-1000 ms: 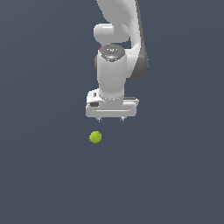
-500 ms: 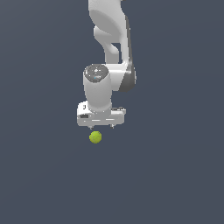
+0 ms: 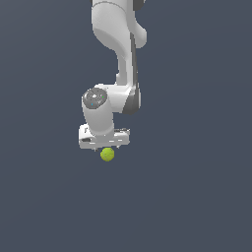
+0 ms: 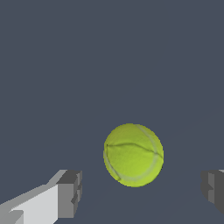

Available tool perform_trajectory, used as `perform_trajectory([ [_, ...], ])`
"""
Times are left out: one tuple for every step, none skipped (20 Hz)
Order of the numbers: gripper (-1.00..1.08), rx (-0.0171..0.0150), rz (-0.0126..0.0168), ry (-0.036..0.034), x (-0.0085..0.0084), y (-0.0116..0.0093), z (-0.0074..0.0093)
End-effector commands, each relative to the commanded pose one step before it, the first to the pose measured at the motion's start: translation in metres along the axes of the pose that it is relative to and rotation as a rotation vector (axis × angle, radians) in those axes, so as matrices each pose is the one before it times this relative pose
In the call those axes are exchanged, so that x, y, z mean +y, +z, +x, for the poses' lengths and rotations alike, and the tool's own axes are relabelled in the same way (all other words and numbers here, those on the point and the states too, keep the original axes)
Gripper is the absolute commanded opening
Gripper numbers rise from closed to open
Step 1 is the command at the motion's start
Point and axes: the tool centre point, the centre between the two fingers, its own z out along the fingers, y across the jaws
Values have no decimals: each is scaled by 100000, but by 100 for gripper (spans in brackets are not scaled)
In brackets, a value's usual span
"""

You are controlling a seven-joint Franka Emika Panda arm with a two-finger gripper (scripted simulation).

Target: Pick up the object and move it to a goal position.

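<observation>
The object is a small yellow-green ball with faint seam lines, lying on the dark grey floor. It shows large in the wrist view. My white gripper hangs directly over it, its hand just above the ball's top. In the wrist view my gripper is open, with one grey fingertip on one side of the ball and the other at the frame's edge. The ball lies between and just beyond the fingertips, untouched.
The plain dark grey floor fills both views. The arm's white links rise above the gripper toward the top of the exterior view.
The arm has swung toward the exterior view's left and come down. The gripper has gone from beside and above the ball to directly over it, close to its top. The ball has not moved.
</observation>
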Motion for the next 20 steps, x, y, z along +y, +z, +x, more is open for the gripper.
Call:
perform_trajectory([
  [100,-86,102,-549,278,358,-10],
  [100,0,0,0,38,17,-11],
  [100,-57,-30,269,-86,-93,-25],
  [100,0,0,0,2,41,-1],
  [100,0,0,0,5,122,-3],
  [100,0,0,0,9,202,-5],
  [100,0,0,0,12,282,-8],
  [100,7,6,-48,-14,358,-4],
  [100,0,0,0,18,439,-16],
  [100,10,9,-68,-21,511,-10],
  [100,0,0,0,23,589,-25],
  [100,10,9,-68,-18,606,-15],
  [100,0,0,0,21,530,-20],
  [100,7,6,-48,-10,444,-4],
  [100,0,0,0,18,364,-2],
  [100,0,0,0,17,280,10],
  [100,7,5,-48,-13,193,30],
  [100,0,0,0,15,113,33],
  [100,0,0,0,13,38,37],
  [100,0,0,0,5,1,17],
])
